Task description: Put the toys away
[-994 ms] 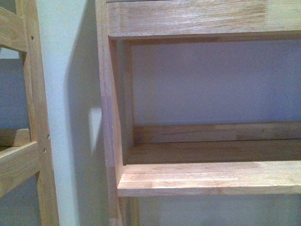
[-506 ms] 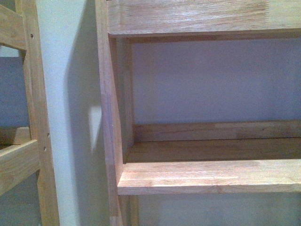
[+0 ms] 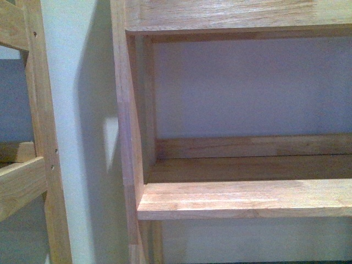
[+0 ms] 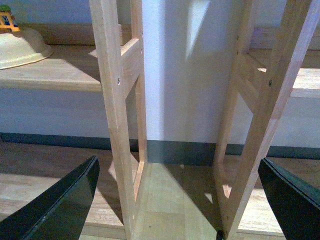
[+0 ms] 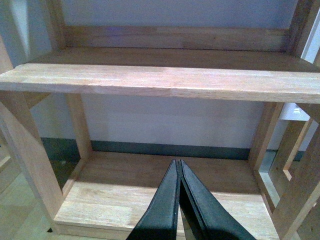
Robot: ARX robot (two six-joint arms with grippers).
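No toys show clearly in any view. My left gripper [image 4: 177,162] is open, its two black fingers [image 4: 65,200] spread wide with nothing between them; it faces the gap between two wooden shelf units, low near the floor. My right gripper [image 5: 177,161] is shut with nothing in it, fingers pressed together. It points at the bottom board [image 5: 125,195] of a wooden shelf unit. Neither arm appears in the front view.
A shelf board [image 3: 242,201] and side post [image 3: 124,137] fill the front view, and another frame [image 3: 41,137] stands left. On a left-hand shelf [image 4: 50,75] sits a cream rounded object [image 4: 20,47] with a small orange-green bit [image 4: 6,17] above; I cannot tell what they are.
In the front view the shelf boards have slid a little upward in the frame. Nothing else differs.
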